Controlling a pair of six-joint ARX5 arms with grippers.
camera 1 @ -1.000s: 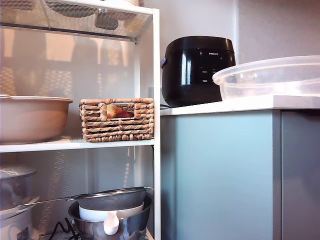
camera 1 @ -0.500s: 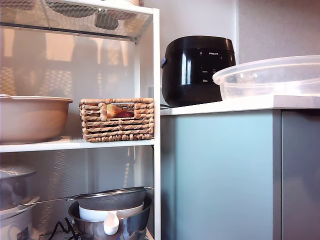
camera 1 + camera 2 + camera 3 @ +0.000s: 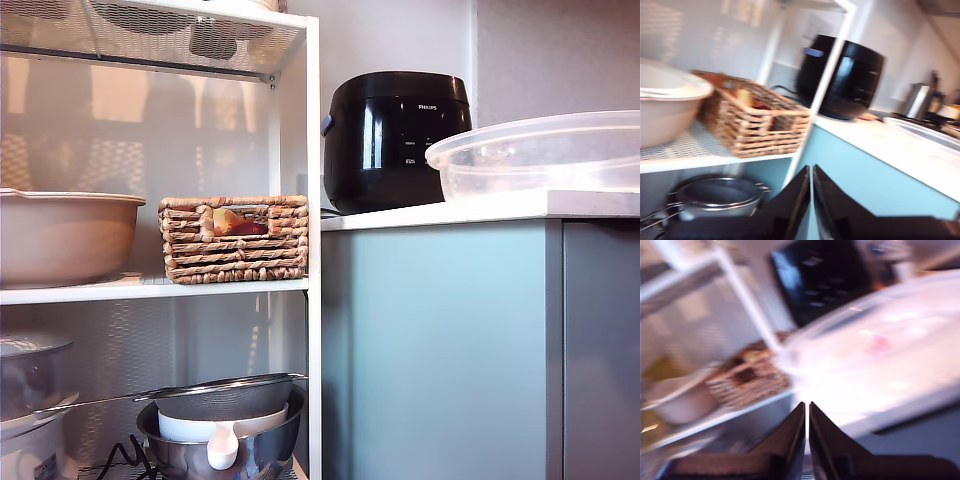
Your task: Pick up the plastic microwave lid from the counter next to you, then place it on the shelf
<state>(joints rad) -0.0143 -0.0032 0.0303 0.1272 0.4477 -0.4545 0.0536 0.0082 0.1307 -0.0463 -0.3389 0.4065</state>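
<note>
The plastic microwave lid (image 3: 545, 155) is a clear shallow dome resting rim-up on the counter (image 3: 450, 212) at the exterior view's right. In the second wrist view the lid (image 3: 880, 355) fills the blurred space just beyond my second gripper (image 3: 806, 405), its pink part showing; the jaws are shut and hold nothing. My first gripper (image 3: 811, 170) is also shut and holds nothing. It sits in front of the rack's corner post. The shelf (image 3: 140, 290) is at the exterior view's left. Neither gripper shows in the exterior view.
A black rice cooker (image 3: 395, 140) stands on the counter beside the lid. On the shelf sit a wicker basket (image 3: 235, 240) and a beige bowl (image 3: 65, 235). A mesh strainer (image 3: 225, 395) lies over a steel bowl below. The rack's white post (image 3: 313, 250) divides shelf from counter.
</note>
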